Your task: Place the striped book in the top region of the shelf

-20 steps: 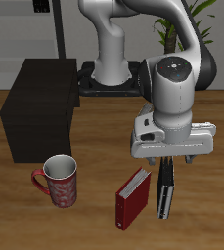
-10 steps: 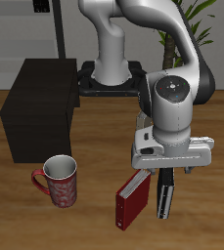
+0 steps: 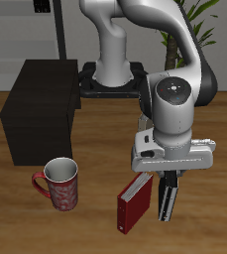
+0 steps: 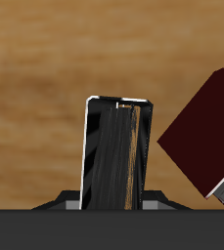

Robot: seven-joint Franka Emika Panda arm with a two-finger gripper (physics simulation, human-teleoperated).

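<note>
Gripper: your gripper (image 3: 169,177) hangs right over the striped book (image 3: 166,201), fingers pointing down; it's clamped on the book, which is between the fingers.
Striped book: standing on edge on the table (image 3: 85,233) near the front edge, close under your wrist camera (image 4: 114,152).
Red book: the dark-red book (image 3: 135,201) stands just beside it, angled.
Shelf: the shelf (image 3: 42,109) sits well apart, farther back.
Mug: the red mug (image 3: 60,184) stands in front of the shelf.
</note>
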